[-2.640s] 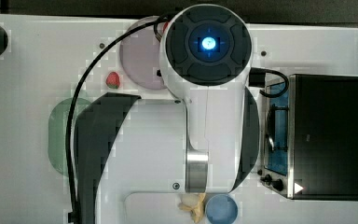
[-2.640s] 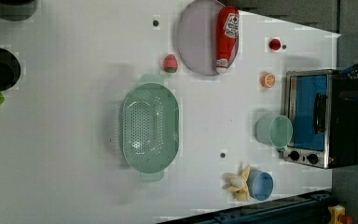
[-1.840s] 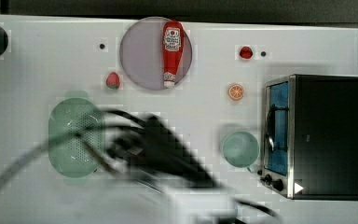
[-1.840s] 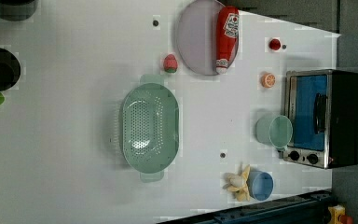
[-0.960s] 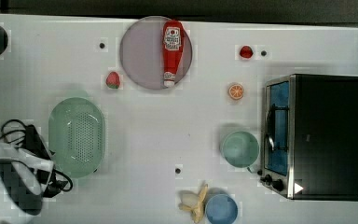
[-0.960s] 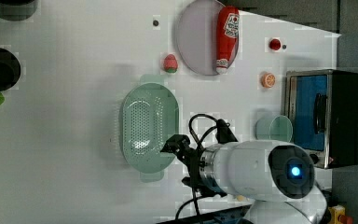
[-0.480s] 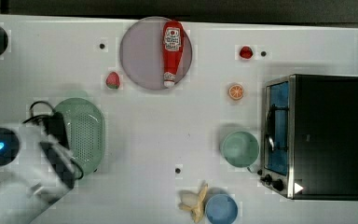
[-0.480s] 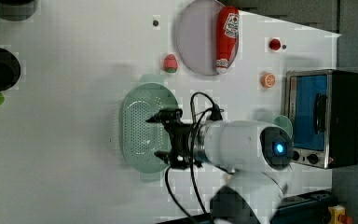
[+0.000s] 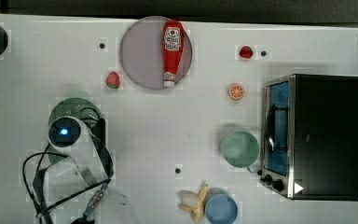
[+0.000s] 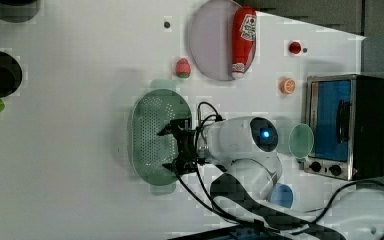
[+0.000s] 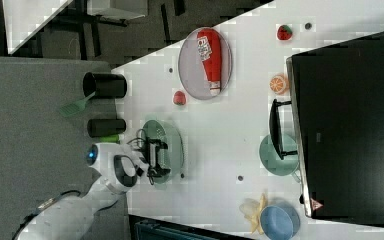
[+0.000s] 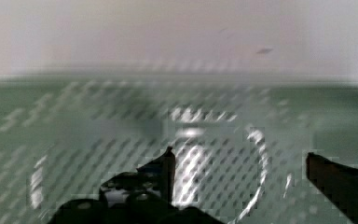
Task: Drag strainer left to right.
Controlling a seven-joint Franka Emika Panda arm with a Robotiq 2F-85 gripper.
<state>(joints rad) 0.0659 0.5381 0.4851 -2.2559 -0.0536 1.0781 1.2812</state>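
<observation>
Two risks, bigger first: the strainer [image 10: 152, 135] was light plastic on a slick table [image 10: 80, 150], so a push high on its wall could tip or spin it instead of sliding it. Second, the drag path across the top view led toward the green cup [image 9: 240, 149] and the toaster oven [image 9: 314, 135]; overshoot would knock the cup. Strainer sat at the top view's left, well apart from both. Gripper [image 10: 179, 145] hung over the strainer's perforated bottom, jaws spread wide, holding nothing; contact with the mesh couldn't be told.
</observation>
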